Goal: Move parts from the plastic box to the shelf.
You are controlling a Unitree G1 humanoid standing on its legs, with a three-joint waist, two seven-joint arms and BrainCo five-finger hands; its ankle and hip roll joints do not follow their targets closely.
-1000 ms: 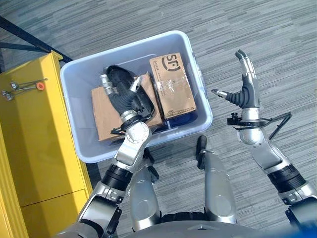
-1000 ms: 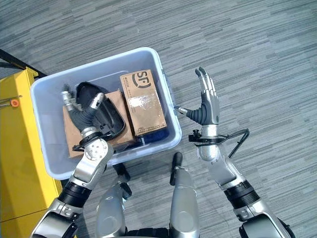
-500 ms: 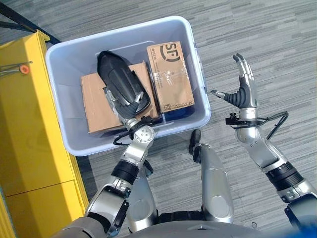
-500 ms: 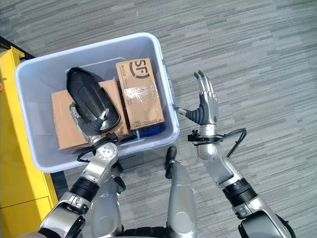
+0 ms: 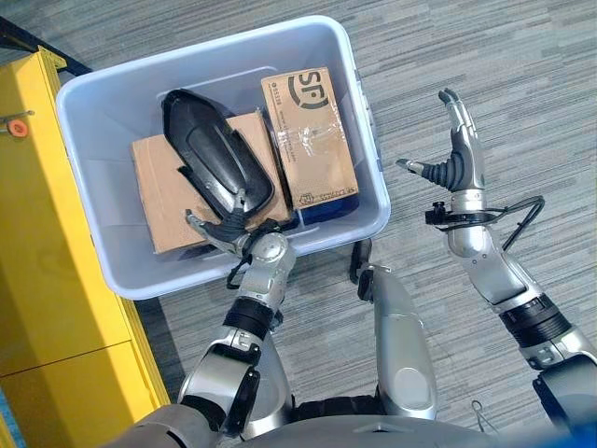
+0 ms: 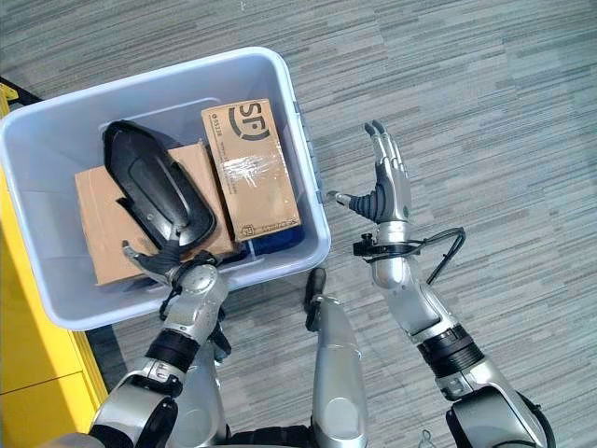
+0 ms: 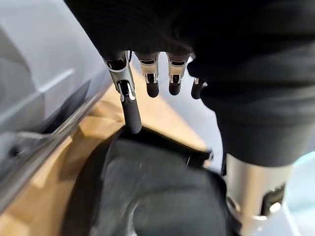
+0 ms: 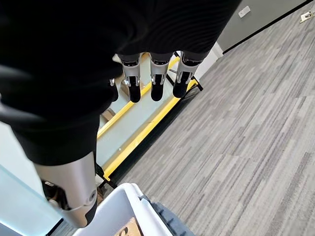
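Note:
A pale blue plastic box (image 5: 322, 235) stands on the floor before me. Inside, a black moulded part (image 5: 215, 159) lies slanted across a flat cardboard box (image 5: 163, 196). Beside it sits a taped cardboard carton (image 5: 308, 140). My left hand (image 5: 222, 233) is at the box's near wall, open, its fingers (image 7: 130, 110) reaching to the near end of the black part (image 7: 147, 191). My right hand (image 5: 459, 163) is raised over the carpet to the right of the box, open and holding nothing, fingers (image 8: 156, 83) straight.
The yellow shelf (image 5: 47, 271) stands close against the box's left side, with a small metal tool (image 5: 11, 124) on it. A yellow-framed rack (image 8: 142, 128) stands farther off. Something blue (image 5: 322, 207) peeks from under the carton. Grey carpet lies to the right.
My left hand has come down to the black part's near end by the box wall. The view has shifted, and the right hand has hardly moved.

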